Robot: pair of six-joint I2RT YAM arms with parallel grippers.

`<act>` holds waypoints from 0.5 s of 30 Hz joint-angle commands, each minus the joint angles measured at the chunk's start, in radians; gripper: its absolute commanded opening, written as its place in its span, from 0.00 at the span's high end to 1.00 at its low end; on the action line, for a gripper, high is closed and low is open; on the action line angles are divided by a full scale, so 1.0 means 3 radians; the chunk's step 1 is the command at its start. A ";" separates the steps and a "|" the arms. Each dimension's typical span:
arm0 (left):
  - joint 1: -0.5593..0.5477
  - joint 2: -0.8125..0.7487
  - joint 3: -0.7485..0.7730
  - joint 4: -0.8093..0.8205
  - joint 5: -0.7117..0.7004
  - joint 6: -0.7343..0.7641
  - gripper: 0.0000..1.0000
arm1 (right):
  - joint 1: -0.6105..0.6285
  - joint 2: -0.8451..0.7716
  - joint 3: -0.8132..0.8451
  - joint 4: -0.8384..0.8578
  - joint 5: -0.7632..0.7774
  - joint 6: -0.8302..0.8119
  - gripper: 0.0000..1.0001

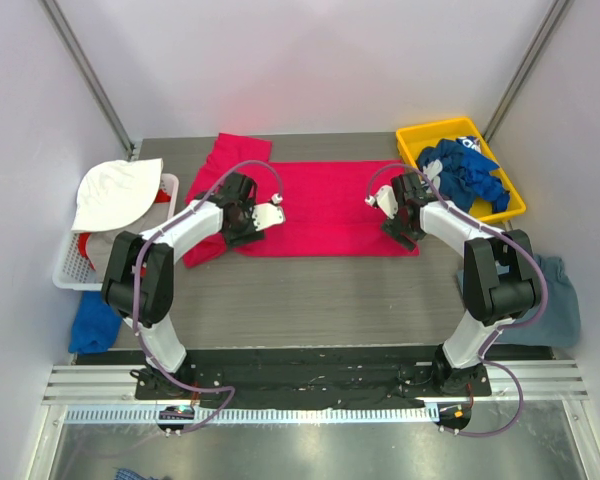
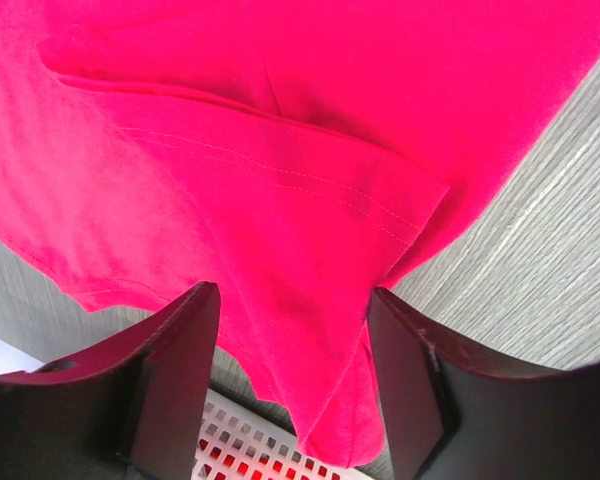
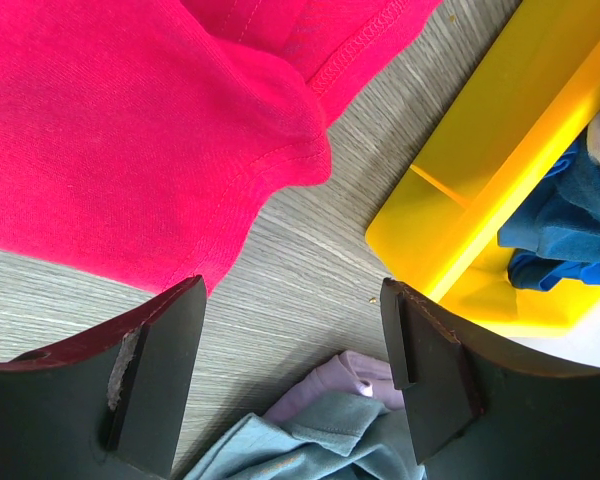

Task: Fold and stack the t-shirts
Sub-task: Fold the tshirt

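Overhead, a bright pink-red t-shirt lies spread on a grey, wood-grained counter. Its body is a soft, matte rectangle, with more cloth angled off its left end. Just right of the shirt's far corner sits a hard, glossy yellow tray holding crumpled royal blue t-shirts. Well to the right of the pink-red shirt, a slate grey-blue t-shirt slumps at the counter's edge. Left of the pink-red shirt stands a white lattice basket topped by a white cloth.

The left wrist view adds detail the overhead view cannot give: fine double stitching along a hem and a folded flap of knit cloth. The left gripper hovers over the shirt's left end. Its black fingers are spread, and pink-red cloth shows in the gap between them. Whether they touch it cannot be told.

The right wrist view shows the shirt's curved, stitched hem corner lying beyond and to the left of the right gripper. Its fingers are spread over bare counter and hold nothing. The tray's wall rises to the right of that corner, and grey-blue folds lie near the fingers.
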State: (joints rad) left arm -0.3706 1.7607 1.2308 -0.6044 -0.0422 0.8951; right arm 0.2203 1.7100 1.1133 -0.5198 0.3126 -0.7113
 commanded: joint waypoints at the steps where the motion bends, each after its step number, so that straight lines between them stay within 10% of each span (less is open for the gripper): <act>1: 0.0023 -0.0091 0.0131 0.0000 0.0018 0.0013 0.41 | -0.0008 -0.0070 -0.0019 0.0081 0.0052 -0.0012 0.23; 15: 0.0054 0.0139 0.0197 0.0102 -0.0049 -0.0023 1.00 | -0.0003 -0.0096 -0.0050 0.0091 0.0057 -0.0012 0.23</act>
State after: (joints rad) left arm -0.3706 1.7905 1.2419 -0.5995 -0.0486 0.8928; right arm 0.2203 1.7100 1.0958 -0.5156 0.3161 -0.7120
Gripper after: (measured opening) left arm 0.028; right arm 0.770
